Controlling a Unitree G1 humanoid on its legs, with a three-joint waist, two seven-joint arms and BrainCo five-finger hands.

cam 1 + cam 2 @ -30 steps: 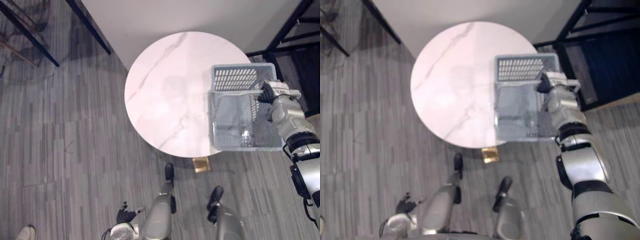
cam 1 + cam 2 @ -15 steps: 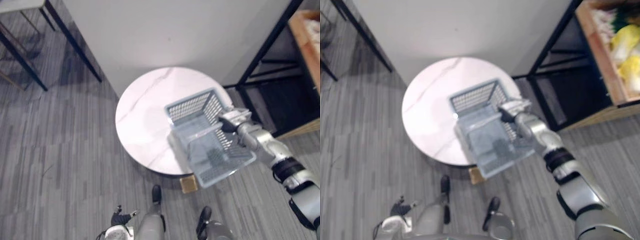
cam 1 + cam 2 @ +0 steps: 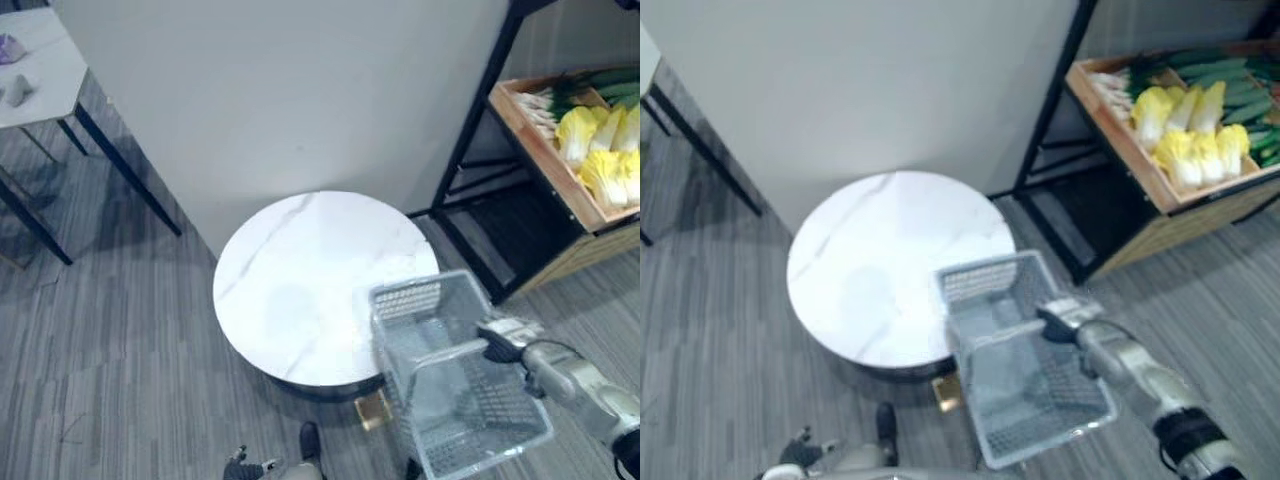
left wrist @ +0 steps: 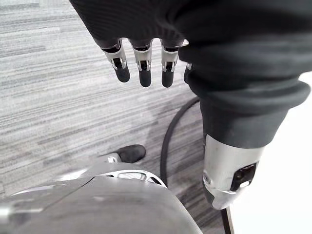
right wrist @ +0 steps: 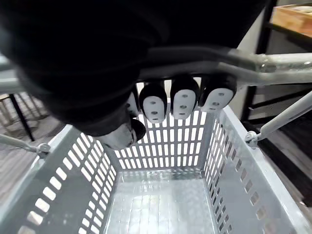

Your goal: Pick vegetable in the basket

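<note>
The grey slotted plastic basket (image 3: 980, 278) hangs empty under the right hand (image 3: 1065, 315), whose fingers curl round its metal handle (image 5: 273, 62). Yellow-green cabbages (image 3: 1185, 140) and dark green cucumbers (image 3: 1240, 80) lie in a wooden crate (image 3: 1120, 150), well beyond that hand.

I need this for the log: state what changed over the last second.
The right hand, shut on the handle, lifted the grey slotted plastic basket off the round white marble table and carried it past the table's near right edge, over the floor. The camera shifted too, bringing a wooden crate of yellow cabbages into view. Unchanged: the grip, the empty basket, the left hand hanging open.
</note>
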